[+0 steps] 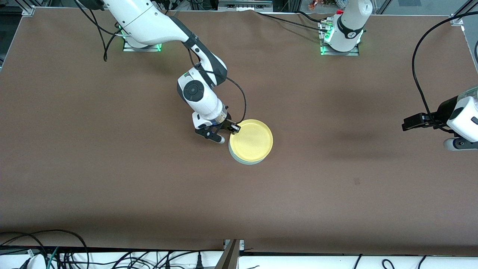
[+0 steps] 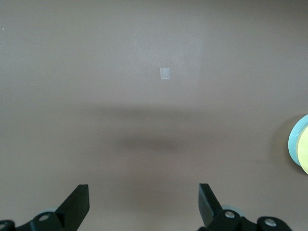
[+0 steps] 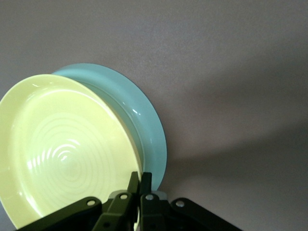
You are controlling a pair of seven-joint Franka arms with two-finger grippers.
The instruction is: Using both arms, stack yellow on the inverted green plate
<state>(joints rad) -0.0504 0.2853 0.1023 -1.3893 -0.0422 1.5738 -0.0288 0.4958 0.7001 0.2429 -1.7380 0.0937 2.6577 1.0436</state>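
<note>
The yellow plate (image 1: 251, 141) lies upright on top of the pale green plate (image 1: 244, 161), whose edge shows only as a thin crescent on the side nearer the front camera. My right gripper (image 1: 234, 129) is at the yellow plate's rim, toward the right arm's end of the table. In the right wrist view it (image 3: 140, 177) is shut on the rim of the yellow plate (image 3: 62, 154), with the green plate (image 3: 147, 122) underneath. My left gripper (image 1: 410, 122) waits open and empty over bare table near the left arm's end; its fingers (image 2: 79, 197) stand wide apart.
The plates peek in at the left wrist view's edge (image 2: 297, 144). A small pale mark (image 2: 164, 73) is on the brown table surface (image 1: 112, 179). Cables (image 1: 56, 254) run along the table's front edge. The arm bases (image 1: 340, 45) stand along the top edge.
</note>
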